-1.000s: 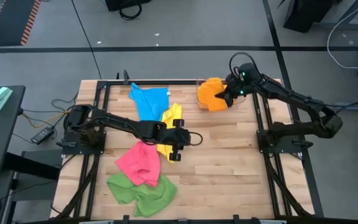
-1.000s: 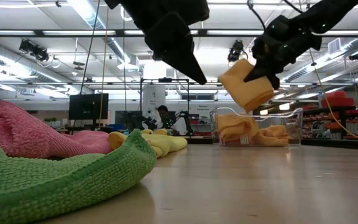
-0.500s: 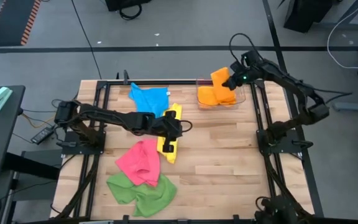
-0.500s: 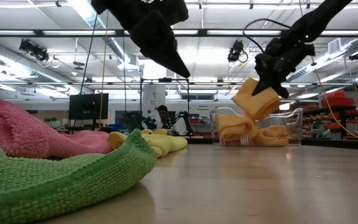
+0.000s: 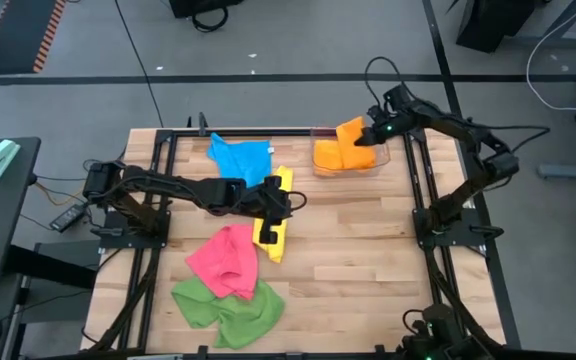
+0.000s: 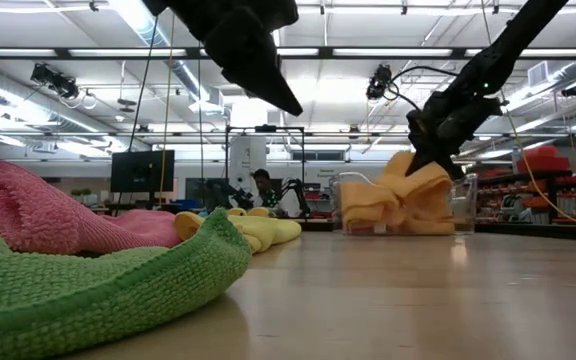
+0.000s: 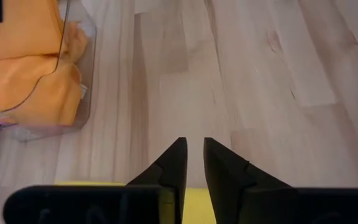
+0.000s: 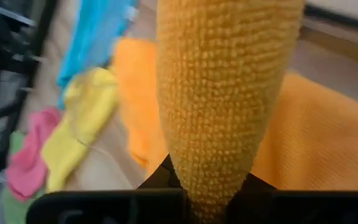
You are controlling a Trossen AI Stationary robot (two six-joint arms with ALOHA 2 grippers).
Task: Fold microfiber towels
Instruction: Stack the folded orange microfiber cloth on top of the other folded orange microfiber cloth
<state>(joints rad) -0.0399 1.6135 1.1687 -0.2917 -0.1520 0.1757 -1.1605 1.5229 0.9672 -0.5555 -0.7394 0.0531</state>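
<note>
The right end effector [image 5: 371, 136], clamped on an orange towel [image 5: 351, 133], hangs directly over the clear bin [image 5: 320, 168]. The left end effector [image 5: 270, 205], nearly closed and holding nothing, sits above the yellow towel [image 5: 270, 236], whose long axis runs across its reach.

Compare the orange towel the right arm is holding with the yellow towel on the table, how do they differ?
The orange towel is pinched in the right gripper and hangs into the clear bin; the yellow towel lies loose on the table under the left gripper. The orange towel is folded thick, while the yellow towel is rumpled and stretched long. Both are plain microfiber cloths.
</note>
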